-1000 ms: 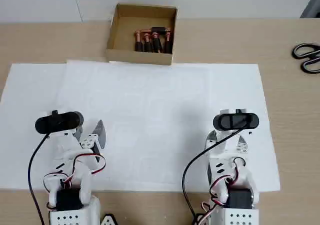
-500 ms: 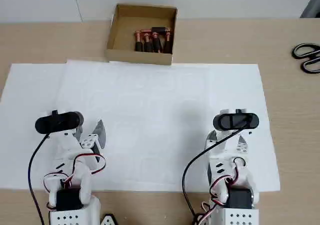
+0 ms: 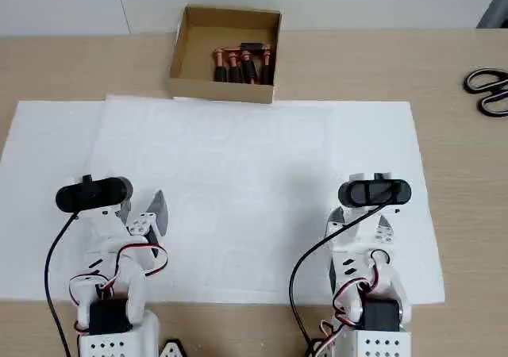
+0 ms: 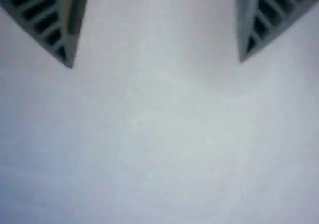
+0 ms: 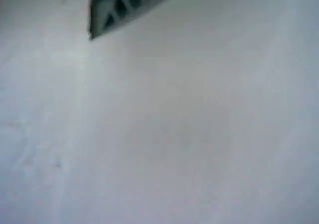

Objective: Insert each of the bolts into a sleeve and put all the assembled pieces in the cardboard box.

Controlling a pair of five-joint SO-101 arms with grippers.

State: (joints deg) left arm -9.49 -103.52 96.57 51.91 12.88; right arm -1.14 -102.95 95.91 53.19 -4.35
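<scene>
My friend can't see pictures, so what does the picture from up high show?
A cardboard box at the far side of the table holds a row of bolts in sleeves. Nearer, over white paper, the robot's left tool and right tool are both open and empty. Scissors lie at the right edge.

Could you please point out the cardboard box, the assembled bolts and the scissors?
Brown cardboard box (image 3: 222,90): high view, front outer wall.
Copper bolts in black sleeves (image 3: 242,65): high view, middle of the row.
Black-handled scissors (image 3: 490,92): high view, on the handles.
</scene>
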